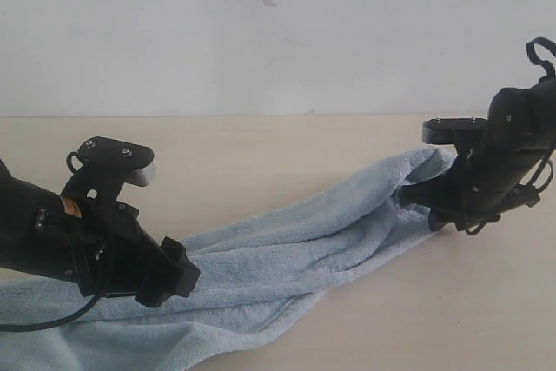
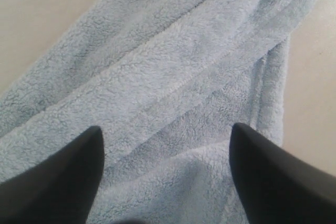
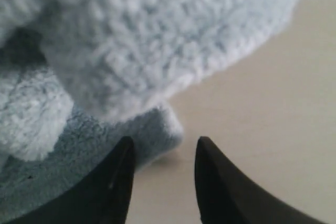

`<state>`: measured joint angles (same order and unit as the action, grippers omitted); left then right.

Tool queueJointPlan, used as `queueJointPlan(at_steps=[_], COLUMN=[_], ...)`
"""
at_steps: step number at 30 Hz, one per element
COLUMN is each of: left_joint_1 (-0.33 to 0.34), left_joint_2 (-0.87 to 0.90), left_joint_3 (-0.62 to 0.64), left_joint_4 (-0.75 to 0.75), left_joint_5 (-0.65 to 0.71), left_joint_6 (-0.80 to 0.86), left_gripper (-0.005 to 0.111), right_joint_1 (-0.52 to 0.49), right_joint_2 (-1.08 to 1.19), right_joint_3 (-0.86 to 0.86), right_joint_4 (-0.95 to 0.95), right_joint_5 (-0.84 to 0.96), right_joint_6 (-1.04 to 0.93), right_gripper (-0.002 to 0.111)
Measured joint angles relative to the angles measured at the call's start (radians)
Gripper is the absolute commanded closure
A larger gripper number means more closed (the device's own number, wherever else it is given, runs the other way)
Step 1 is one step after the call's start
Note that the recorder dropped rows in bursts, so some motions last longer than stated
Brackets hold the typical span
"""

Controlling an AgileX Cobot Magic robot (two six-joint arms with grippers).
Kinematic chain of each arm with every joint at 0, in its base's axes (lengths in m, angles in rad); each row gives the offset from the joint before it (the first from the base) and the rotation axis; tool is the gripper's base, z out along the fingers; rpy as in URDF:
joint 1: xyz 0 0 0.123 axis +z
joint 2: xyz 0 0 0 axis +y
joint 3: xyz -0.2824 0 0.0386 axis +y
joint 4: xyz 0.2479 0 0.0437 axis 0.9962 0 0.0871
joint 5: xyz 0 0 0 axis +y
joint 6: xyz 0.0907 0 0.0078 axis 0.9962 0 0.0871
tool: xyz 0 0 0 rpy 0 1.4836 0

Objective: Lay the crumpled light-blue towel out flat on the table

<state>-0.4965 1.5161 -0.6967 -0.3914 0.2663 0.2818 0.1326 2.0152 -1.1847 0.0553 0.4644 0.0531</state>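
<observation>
L gripper (image 2: 167,128) wide over towel (image 1: 304,241); R gripper (image 3: 164,140) ajar beside it

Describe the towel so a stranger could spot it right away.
Start at the wide beige table below the pale wall. A long rumpled band crosses it from near left to far right: the towel, pale blue and fluffy, the only soft thing there.

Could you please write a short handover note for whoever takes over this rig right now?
Left end effector: open, over the towel, gripping nothing.
Right end effector: open at the towel's other end, a towel corner just past its tips, nothing clamped.
Towel: a long bunched strip lying diagonally across the table, folded over lengthwise.
Done: towel drawn out along its length.
Left: open the folds across its width until it lies flat.
</observation>
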Motion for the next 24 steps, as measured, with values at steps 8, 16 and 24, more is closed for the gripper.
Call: queueJointPlan(at_steps=[8,16,24], left_joint_1=[0.0,0.0,0.0], left_joint_2=[0.0,0.0,-0.02], left_joint_3=[0.0,0.0,0.0], left_joint_4=[0.0,0.0,0.029], left_joint_5=[0.0,0.0,-0.007], left_joint_6=[0.0,0.0,0.0], left_gripper=[0.043,0.043,0.043], right_joint_1=[0.0,0.006,0.006], right_joint_2=[0.013,0.015,-0.004], right_joint_3=[0.0,0.0,0.0], right_joint_4=[0.004,0.004,0.004], right_joint_5=[-0.038,-0.065,-0.013], right_joint_6=[0.0,-0.036,-0.044], right_gripper=[0.072,0.108,0.108])
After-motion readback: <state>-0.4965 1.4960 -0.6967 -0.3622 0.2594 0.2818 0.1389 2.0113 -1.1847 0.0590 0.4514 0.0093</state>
